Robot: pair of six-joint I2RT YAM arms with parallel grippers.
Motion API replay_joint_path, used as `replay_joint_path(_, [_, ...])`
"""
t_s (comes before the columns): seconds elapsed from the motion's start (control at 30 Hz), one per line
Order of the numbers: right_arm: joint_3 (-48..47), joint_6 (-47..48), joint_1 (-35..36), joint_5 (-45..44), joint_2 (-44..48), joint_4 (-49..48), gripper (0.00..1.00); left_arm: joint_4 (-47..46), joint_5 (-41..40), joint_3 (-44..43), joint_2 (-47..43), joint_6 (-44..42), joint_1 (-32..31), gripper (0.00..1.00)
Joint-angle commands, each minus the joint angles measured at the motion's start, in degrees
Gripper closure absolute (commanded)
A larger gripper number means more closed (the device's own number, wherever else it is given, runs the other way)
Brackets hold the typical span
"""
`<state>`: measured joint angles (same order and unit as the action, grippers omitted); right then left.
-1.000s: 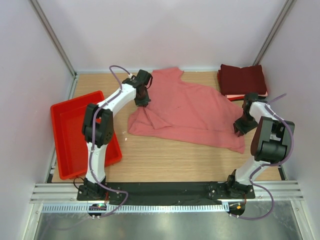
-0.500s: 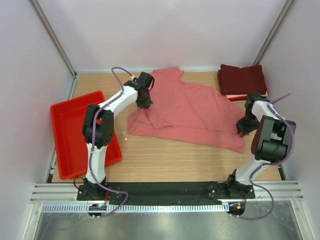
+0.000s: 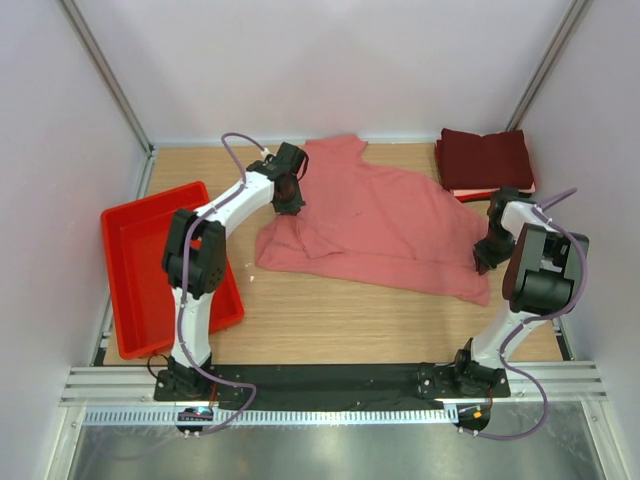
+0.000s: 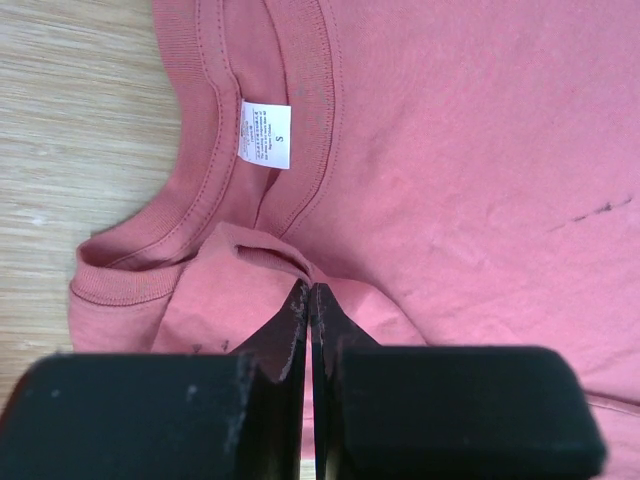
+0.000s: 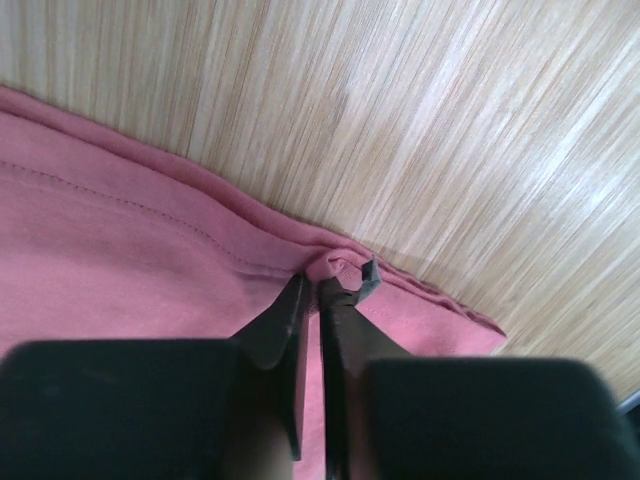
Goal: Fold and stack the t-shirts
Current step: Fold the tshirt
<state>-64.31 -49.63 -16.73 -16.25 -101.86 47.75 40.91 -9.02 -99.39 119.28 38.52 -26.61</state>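
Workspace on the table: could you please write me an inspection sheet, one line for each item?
Surface: wooden table, light grain.
Job's things: salmon-pink t-shirt lying partly folded in the middle; folded maroon t-shirts stacked at the far right corner, over a thin pale layer.
Clutter: red tray at the left; nothing seen inside.
Grippers: left gripper shut on a fold of the salmon-pink t-shirt near its collar; right gripper pinching the hem at a corner of the same shirt.
Cables: purple cables loop along both arms; none lies on the cloth.
Surroundings: white walls; metal rail at the near edge.
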Motion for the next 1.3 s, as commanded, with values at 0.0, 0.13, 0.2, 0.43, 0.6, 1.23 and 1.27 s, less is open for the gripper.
replay_joint_path(0.0, [0.5,-0.6,-0.3,-2.7,1.4,-0.9,0.91,-1.5,-1.3,0.0,-3.7,-0.6,0.0,1.00])
replay_joint_path(0.13, [1.7,0.2,-0.2,-3.0,4.3,0.2,0.92,-0.7,-3.4,0.0,-4.7,-0.6,0.0,1.00])
replay_joint_path(0.2, [2.3,0.2,-0.3,-3.1,5.3,0.5,0.92,-0.4,-5.0,-0.1,-5.1,-0.6,0.0,1.00])
replay_joint_path(0.43, [2.8,0.5,-0.3,-2.4,7.0,0.9,0.99,0.3,-5.8,0.3,-7.2,-0.7,-0.1,1.00])
replay_joint_path(0.6, [2.9,0.8,-0.3,-2.8,10.3,1.3,0.99,0.9,-7.2,-0.4,-8.4,-0.9,-0.2,1.00])
replay_joint_path(1.23, [-3.4,5.2,-0.2,0.3,11.2,-1.9,0.99,2.4,-11.7,-9.1,-4.6,-4.0,-0.1,1.00])
replay_joint_path(1.27, [-3.4,5.3,-0.3,0.3,10.8,-2.1,0.99,2.4,-11.7,-9.9,-4.1,-4.3,-0.1,1.00])
